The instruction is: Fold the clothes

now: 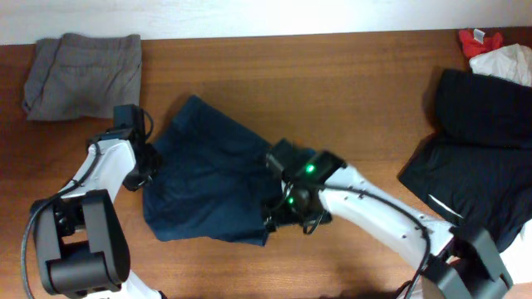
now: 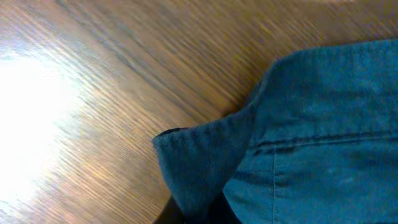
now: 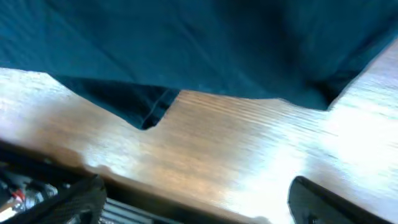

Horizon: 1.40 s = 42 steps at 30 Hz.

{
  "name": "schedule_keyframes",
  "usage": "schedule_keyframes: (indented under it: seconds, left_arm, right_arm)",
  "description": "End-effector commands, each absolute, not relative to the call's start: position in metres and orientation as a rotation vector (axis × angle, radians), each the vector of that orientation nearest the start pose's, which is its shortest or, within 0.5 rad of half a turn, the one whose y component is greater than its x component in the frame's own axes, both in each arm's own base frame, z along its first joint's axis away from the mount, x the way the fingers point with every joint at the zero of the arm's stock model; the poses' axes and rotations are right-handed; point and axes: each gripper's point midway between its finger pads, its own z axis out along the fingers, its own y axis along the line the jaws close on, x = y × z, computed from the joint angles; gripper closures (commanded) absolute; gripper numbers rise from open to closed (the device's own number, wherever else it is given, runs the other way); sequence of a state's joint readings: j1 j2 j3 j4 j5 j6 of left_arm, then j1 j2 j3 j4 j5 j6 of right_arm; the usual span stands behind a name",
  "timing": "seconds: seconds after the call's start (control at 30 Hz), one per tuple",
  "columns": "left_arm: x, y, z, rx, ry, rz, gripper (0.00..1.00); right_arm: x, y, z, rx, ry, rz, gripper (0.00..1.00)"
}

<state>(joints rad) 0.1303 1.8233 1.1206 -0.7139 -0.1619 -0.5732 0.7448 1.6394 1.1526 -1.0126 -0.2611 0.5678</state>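
**Fold under way: one edge pinched, the other yet to be taken**

The clothes lie rumpled on the counter, left of centre, with one flap already lying slantwise over the rest. We judge the fold begun but far from finished.

The left end effector is closed at the garment's left edge. Its wrist view shows a stitched hem corner drawn down into it, so we take it to be pinching that corner. The right end effector stands wide apart at the near right edge with nothing in it. Bare counter lies between its fingers, and the cloth's border lies just ahead.

Next, we think, the right side must move in onto that border and close. Both arms could then carry their edges together so the cloth doubles flat instead of bunching.

We can read no brand, label or writing on the clothes, nor on the grey garment or the black garment set well apart.
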Motion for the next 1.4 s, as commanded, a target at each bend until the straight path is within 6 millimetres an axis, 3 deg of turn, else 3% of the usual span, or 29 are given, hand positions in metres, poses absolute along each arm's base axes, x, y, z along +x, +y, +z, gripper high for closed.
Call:
schedule_keyframes:
  seconds: [0.0, 0.17, 0.37, 0.53, 0.63, 0.7, 0.8, 0.9, 1.03, 1.07, 1.13, 1.23, 1.3, 1.37]
  left_arm:
    - [0.344, 0.092, 0.023, -1.119, 2.707, 0.196, 0.99]
    - [0.338, 0.091, 0.020, -1.124, 2.726, 0.203, 0.98]
    - [0.333, 0.090, 0.017, -1.129, 2.742, 0.209, 0.98]
    - [0.331, 0.090, 0.016, -1.130, 2.745, 0.211, 0.98]
    - [0.332, 0.090, 0.016, -1.129, 2.742, 0.210, 0.98]
    - [0.332, 0.090, 0.016, -1.129, 2.742, 0.210, 0.89]
    - [0.332, 0.090, 0.016, -1.129, 2.742, 0.210, 0.89]
    - [0.332, 0.090, 0.016, -1.129, 2.743, 0.210, 0.89]
    - [0.331, 0.089, 0.015, -1.129, 2.746, 0.211, 0.90]
    - [0.331, 0.090, 0.016, -1.130, 2.746, 0.211, 0.90]
    - [0.331, 0.090, 0.015, -1.130, 2.747, 0.212, 0.99]
    - [0.330, 0.085, 0.016, -1.132, 2.762, 0.181, 0.99]
    - [0.329, 0.077, 0.020, -1.133, 2.775, 0.112, 0.99]
    - [0.331, 0.076, 0.036, -1.127, 2.755, 0.091, 0.99]
  right_arm:
    - [0.174, 0.260, 0.070, -0.330, 3.177, 0.473, 0.04]
    - [0.174, 0.301, 0.064, -0.300, 3.081, 0.603, 0.04]
    - [0.168, 0.309, 0.015, -0.261, 3.146, 0.454, 0.04]
    - [0.170, 0.305, 0.002, -0.250, 3.156, 0.390, 0.14]
    - [0.176, 0.305, 0.002, -0.247, 3.127, 0.376, 0.19]
    - [0.179, 0.303, 0.002, -0.242, 3.111, 0.358, 0.32]
    - [0.179, 0.305, 0.002, -0.210, 3.114, 0.367, 0.52]
    - [0.181, 0.308, 0.003, -0.211, 3.102, 0.382, 0.56]
    - [0.186, 0.304, 0.002, -0.205, 3.083, 0.347, 0.83]
    - [0.188, 0.302, 0.001, -0.200, 3.077, 0.328, 0.94]
    - [0.188, 0.297, 0.002, -0.186, 3.088, 0.309, 0.96]
    - [0.195, 0.280, 0.012, -0.122, 3.117, 0.242, 0.96]
    - [0.206, 0.261, 0.031, -0.055, 3.106, 0.174, 0.96]
    - [0.219, 0.241, 0.061, 0.003, 3.076, 0.142, 0.96]
